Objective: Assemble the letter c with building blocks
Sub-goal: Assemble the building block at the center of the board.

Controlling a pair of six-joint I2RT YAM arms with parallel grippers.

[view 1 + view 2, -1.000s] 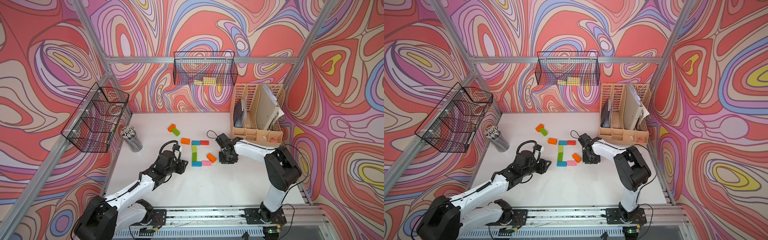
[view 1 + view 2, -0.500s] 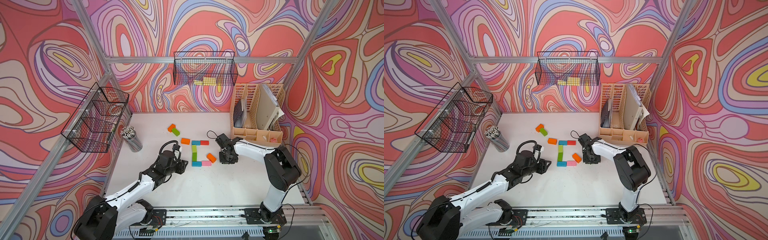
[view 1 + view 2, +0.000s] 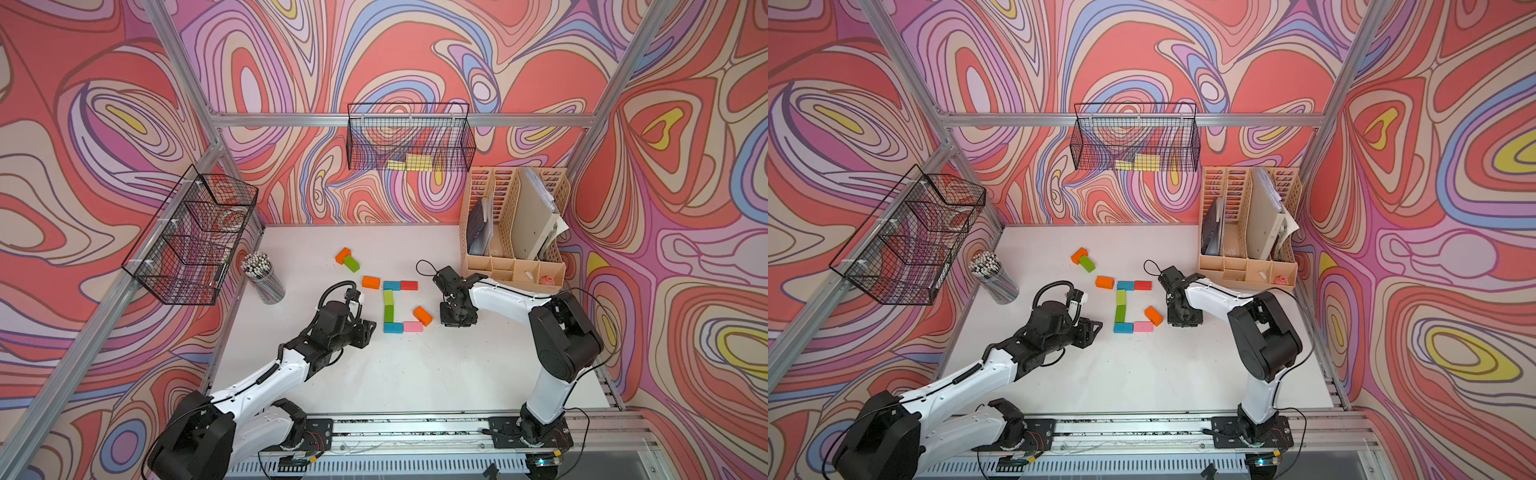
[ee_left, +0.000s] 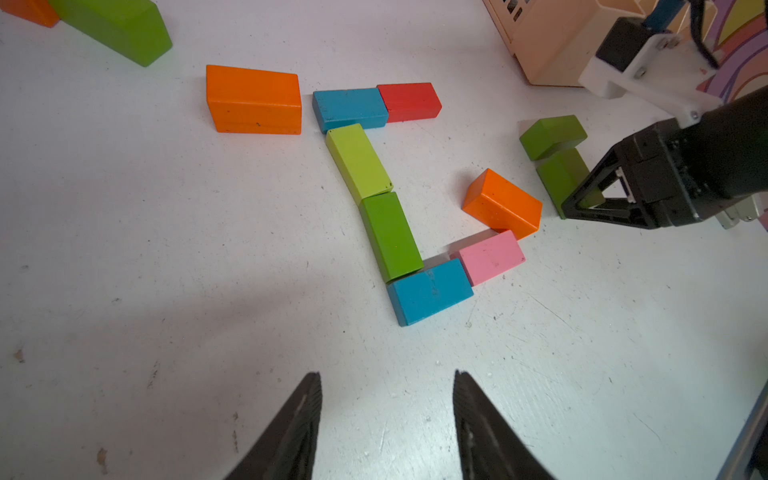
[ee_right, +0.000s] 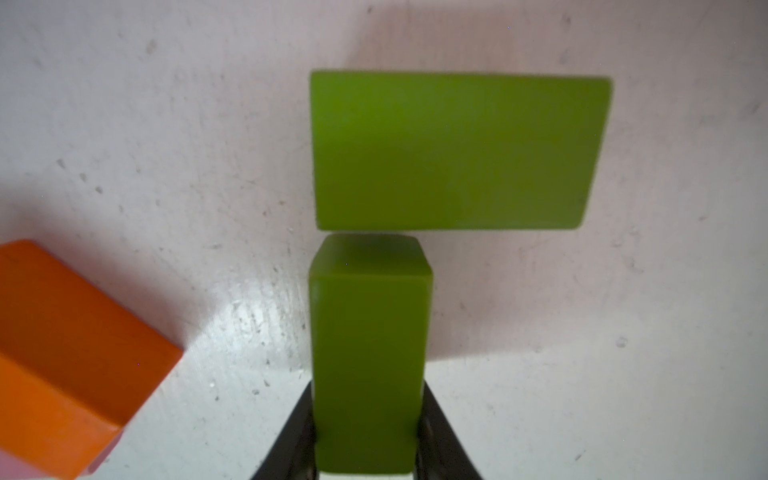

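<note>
Several building blocks lie in a C outline on the white table: blue (image 3: 392, 285) and red (image 3: 409, 285) across the top, two greens (image 3: 388, 304) down the side, blue (image 3: 393, 328) and pink (image 3: 412, 326) along the bottom. A tilted orange block (image 3: 422, 316) touches the pink one. My right gripper (image 5: 368, 395) is shut on a green block (image 5: 368, 353) just right of the orange one. That block's end meets another green block (image 5: 457, 149) lying crosswise. My left gripper (image 4: 386, 378) stands open and empty, left of the C.
A loose orange block (image 3: 370, 282) lies left of the C's top. An orange (image 3: 343, 255) and green (image 3: 351, 263) pair sits farther back. A pencil cup (image 3: 264, 276) stands at the left, a desk organizer (image 3: 513, 266) at the back right, and wire baskets (image 3: 195, 237) hang on the walls.
</note>
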